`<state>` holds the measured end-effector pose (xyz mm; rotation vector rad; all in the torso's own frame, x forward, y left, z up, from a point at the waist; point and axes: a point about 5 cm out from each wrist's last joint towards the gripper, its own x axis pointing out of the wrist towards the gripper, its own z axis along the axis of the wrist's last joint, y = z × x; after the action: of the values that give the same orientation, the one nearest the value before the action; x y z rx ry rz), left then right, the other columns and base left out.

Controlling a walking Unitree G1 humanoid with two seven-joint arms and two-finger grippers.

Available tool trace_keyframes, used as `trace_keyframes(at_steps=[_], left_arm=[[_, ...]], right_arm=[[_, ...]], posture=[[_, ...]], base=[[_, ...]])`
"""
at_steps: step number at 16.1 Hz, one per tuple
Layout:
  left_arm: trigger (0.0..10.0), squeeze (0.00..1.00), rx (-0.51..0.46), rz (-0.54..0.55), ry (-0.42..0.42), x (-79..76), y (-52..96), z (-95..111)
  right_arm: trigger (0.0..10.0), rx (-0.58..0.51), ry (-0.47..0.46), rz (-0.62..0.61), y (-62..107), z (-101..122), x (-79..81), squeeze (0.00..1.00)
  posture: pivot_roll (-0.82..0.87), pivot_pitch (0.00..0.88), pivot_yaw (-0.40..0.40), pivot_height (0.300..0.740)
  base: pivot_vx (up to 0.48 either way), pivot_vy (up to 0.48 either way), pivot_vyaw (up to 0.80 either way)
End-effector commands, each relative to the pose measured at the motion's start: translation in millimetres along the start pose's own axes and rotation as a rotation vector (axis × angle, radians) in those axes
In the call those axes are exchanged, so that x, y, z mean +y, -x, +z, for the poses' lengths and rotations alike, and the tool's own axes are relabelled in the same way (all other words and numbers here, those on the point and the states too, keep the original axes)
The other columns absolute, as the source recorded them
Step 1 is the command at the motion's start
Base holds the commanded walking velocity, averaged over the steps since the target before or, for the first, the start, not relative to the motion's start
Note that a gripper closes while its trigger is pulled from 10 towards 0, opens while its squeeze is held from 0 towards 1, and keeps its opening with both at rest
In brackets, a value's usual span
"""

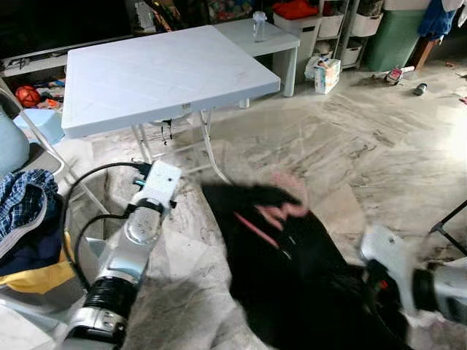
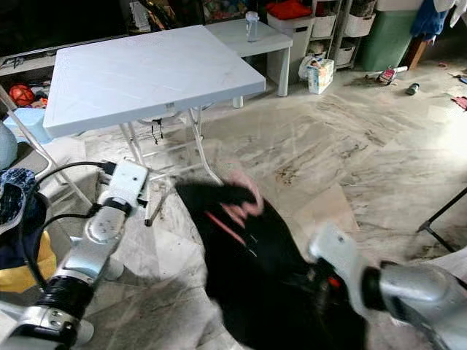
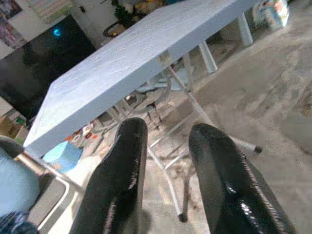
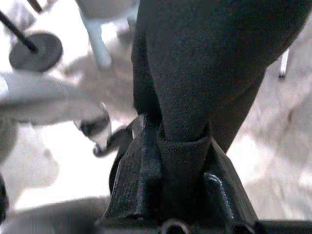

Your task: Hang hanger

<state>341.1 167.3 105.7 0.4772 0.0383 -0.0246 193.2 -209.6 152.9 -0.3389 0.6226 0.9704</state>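
right wrist view: right gripper (image 4: 183, 161) clenched on black garment (image 1: 292, 277), fold between jaws. pink hanger (image 1: 281, 208), blurred, probably inside. left gripper (image 3: 168, 165) released. carrying step; next needs a rail.

Location: a lived-in room of a home, with a marble-pattern tile floor (image 1: 350, 146). A white folding table (image 1: 164, 73) stands in the middle with a low white side table (image 1: 273, 36) behind it, and white storage bins (image 1: 321, 25) and a green bin (image 1: 394, 33) line the back wall. Household clutter is present: a laundry pile (image 1: 25, 219) (plaid and yellow fabric), a red ball (image 1: 28, 95) and small items scattered on the floor.
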Motion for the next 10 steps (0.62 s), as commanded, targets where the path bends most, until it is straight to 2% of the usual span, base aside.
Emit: trace_keyframes(at_steps=[1,2,3,4,5,6,7,9,10], left_arm=[[0.0,0.00,-0.006,0.019,-0.022,6.5,-2.4,0],[0.0,0.00,-0.020,0.018,-0.040,6.4,-2.5,2],[3.6,0.00,-0.069,-0.031,-0.027,-5.3,-1.8,14],[3.6,0.00,-0.076,-0.041,-0.021,-7.6,-1.7,16],[10.0,0.00,-0.135,-0.146,0.076,-34.4,3.9,32],[10.0,0.00,-0.176,-0.208,0.095,-50.1,9.3,41],[10.0,0.00,-0.203,-0.232,0.101,-57.8,12.6,46],[10.0,0.00,-0.241,-0.278,0.090,-70.0,17.6,53],[10.0,0.00,-0.246,-0.284,0.071,-71.3,18.2,54]], right_arm=[[10.0,-0.067,0.045,0.028,2.9,13,2.3,0.00],[10.0,-0.070,0.062,0.020,4.7,15,-0.2,0.00],[10.0,-0.086,0.081,-0.065,0.8,17,-11.7,0.00],[10.0,-0.090,0.084,-0.079,-0.2,18,-13.4,0.00],[10.0,-0.156,0.056,-0.213,-12.5,27,-27.0,0.00],[10.0,-0.201,0.039,-0.236,-19.7,34,-27.8,0.00],[10.0,-0.234,0.032,-0.216,-24.0,40,-23.1,0.00],[10.0,-0.271,0.028,-0.180,-34.0,45,-12.5,0.00],[10.0,-0.279,0.025,-0.165,-38.2,46,-8.2,0.00]], posture=[[-0.13,0.005,0.019,0.740],[-0.13,0.005,0.020,0.740],[-0.13,0.006,0.018,0.740],[-0.13,0.006,0.018,0.740],[-0.13,0.007,0.017,0.740],[-0.13,0.006,0.018,0.740],[-0.13,0.006,0.020,0.740],[-0.13,0.007,0.021,0.740],[-0.13,0.007,0.021,0.740]], base=[[0.000,0.000,0.00],[0.000,0.000,0.00],[0.000,0.000,0.00],[0.000,0.000,0.00],[0.000,0.000,0.00],[0.000,0.000,0.00],[0.000,0.000,0.00],[0.000,0.000,0.00],[0.000,0.000,0.00]])
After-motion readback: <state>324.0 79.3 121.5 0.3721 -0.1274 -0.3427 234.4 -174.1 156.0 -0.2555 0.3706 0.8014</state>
